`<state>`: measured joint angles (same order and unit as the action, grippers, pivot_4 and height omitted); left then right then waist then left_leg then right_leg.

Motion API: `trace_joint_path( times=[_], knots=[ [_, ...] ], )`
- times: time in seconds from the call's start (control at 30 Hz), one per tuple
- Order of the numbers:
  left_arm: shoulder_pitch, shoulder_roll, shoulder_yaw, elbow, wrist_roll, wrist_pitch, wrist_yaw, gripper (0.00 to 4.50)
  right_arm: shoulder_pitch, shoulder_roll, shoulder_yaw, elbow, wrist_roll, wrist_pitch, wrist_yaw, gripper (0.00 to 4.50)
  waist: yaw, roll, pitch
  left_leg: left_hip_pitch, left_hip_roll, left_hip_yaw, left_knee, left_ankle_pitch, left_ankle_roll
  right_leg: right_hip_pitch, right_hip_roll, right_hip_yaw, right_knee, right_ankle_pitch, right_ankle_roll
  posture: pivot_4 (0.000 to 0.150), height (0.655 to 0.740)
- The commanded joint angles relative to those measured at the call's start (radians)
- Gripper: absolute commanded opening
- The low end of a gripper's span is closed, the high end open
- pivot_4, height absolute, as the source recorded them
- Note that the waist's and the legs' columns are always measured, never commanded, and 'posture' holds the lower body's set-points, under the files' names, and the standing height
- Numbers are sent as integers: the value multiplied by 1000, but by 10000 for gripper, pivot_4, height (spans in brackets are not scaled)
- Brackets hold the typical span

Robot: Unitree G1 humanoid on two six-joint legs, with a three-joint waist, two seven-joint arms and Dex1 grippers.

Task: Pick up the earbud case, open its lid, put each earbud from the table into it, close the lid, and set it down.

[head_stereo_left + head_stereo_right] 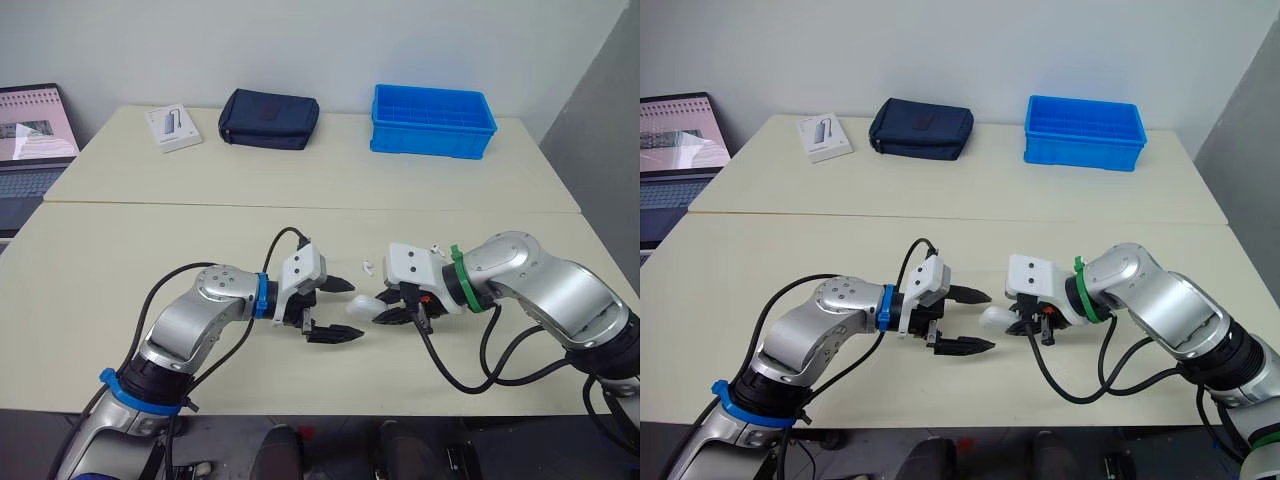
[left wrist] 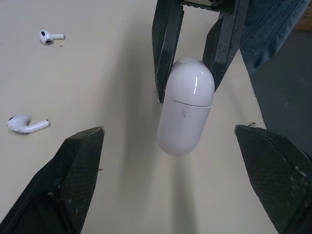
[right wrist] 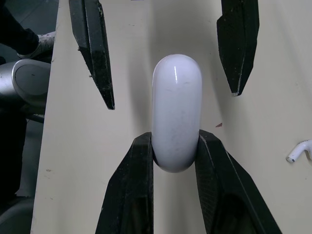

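Observation:
My right gripper [image 1: 388,306] is shut on one end of the white earbud case [image 1: 360,306], holding it just above the table with its lid closed. The case's free end points at my left gripper [image 1: 345,310], which is open, one finger on each side of the case without touching it. In the right wrist view the case [image 3: 176,109] sits clamped between my two fingers [image 3: 131,185]. One white earbud [image 1: 367,267] lies on the table just beyond the case, and a second earbud [image 1: 437,247] lies farther right, near my right wrist. Both earbuds [image 2: 27,124] [image 2: 51,36] lie loose.
At the back of the far table stand a blue bin [image 1: 432,120], a dark zip pouch [image 1: 268,118] and a small white box [image 1: 172,127]. A laptop [image 1: 30,140] sits at the far left. A seam [image 1: 300,206] runs between the two tables.

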<state>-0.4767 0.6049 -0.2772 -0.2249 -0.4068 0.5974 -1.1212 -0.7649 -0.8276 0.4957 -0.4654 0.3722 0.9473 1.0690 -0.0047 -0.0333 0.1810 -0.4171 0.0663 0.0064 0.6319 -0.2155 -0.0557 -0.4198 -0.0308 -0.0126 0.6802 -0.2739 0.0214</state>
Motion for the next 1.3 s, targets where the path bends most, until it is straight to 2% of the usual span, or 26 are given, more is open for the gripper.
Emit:
trace_joint_path(
  times=[0.03, 0.33, 0.37, 0.6, 0.9, 1.07, 1.17, 1.3],
  knots=[
    [-12, 3, -12, -22, 16, -43, -18, 39234, -8, -7, -1, -28, -14, -12, 15, 7601, 0, 0, 0, 0, 0, 0, 0, 0, 0, 0, 0, 0, 0, 0, 0, 1500, 7267],
    [-12, -18, -23, -19, 20, -44, -15, 9323, 0, 3, 4, -26, -32, -19, 28, 7601, 0, 0, 0, 0, 0, 0, 1, 0, 0, 0, 0, 0, 0, 0, 0, 1500, 7267],
    [-13, -21, -24, -18, 23, -45, -13, 7396, 2, 4, 4, -27, -34, -19, 30, 7600, 0, 0, 0, 0, 0, 0, 1, 0, 0, 0, 0, 0, 0, 0, 0, 1500, 7267],
    [-2, -30, -23, -26, 29, -31, 3, 7329, 14, 4, 6, -32, -40, -10, 43, 7600, 0, 0, 0, 0, 0, 0, 2, 0, 0, 0, 0, 0, 1, 0, -1, 1500, 7267],
    [82, -31, 12, -49, -6, -3, 43, 7329, 29, -39, -24, -15, -93, -66, 41, 38569, 0, 0, 0, 0, 0, 0, 4, 0, 0, 1, 0, 0, 2, 0, -1, 1500, 7267],
    [190, -137, 163, -28, -173, -34, 61, 7329, 75, -43, -151, -28, -71, -214, 35, 38851, 1, 0, 0, 0, 0, 0, 5, 0, 0, 1, 0, 0, 2, 1, -1, 1500, 7267],
    [228, -135, 172, -19, -159, -81, 41, 7329, 139, -22, -212, -65, -19, -298, 63, 38851, 1, 0, 0, 0, 1, -2, 8, 0, 0, 4, 0, -1, 1, 1, 0, 1500, 7267],
    [234, -138, 165, -17, -141, -124, 38, 7329, 164, -5, -193, -63, -48, -298, 31, 38851, 1, 0, 0, 1, 1, -2, 10, 0, 0, 6, 0, -1, 2, 1, 0, 1500, 7267]
  ],
)
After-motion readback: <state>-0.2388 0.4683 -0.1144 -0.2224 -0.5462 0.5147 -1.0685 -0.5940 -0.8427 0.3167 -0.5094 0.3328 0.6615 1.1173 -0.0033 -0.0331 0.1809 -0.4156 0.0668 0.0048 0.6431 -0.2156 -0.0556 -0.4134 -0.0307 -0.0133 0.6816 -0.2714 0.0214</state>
